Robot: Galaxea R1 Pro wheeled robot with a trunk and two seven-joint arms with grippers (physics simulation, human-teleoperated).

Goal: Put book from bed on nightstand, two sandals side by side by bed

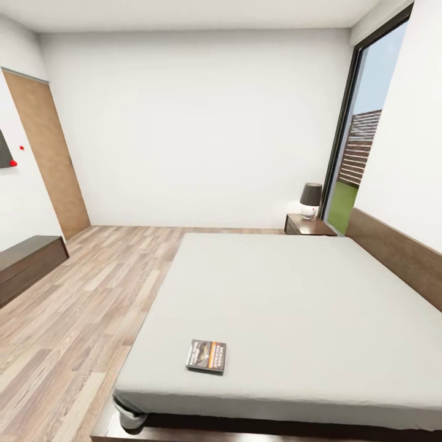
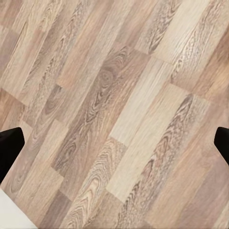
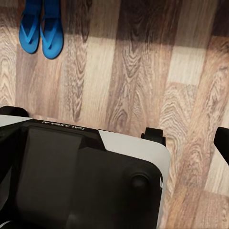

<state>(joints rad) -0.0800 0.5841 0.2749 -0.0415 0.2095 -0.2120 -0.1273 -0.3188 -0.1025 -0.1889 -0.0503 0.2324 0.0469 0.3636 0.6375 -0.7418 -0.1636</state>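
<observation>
The book lies flat on the bed, near its foot edge; the nightstand stands at the far corner. Two sandals lie side by side on the floor. Both grippers hang spread, empty – advance squarely, then pinch the book's edge.

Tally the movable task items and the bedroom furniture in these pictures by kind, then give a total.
Book: 1
Blue sandals: 2
Bed: 1
Nightstand: 1
Table lamp: 1
Low media bench: 1
Total: 7
</observation>
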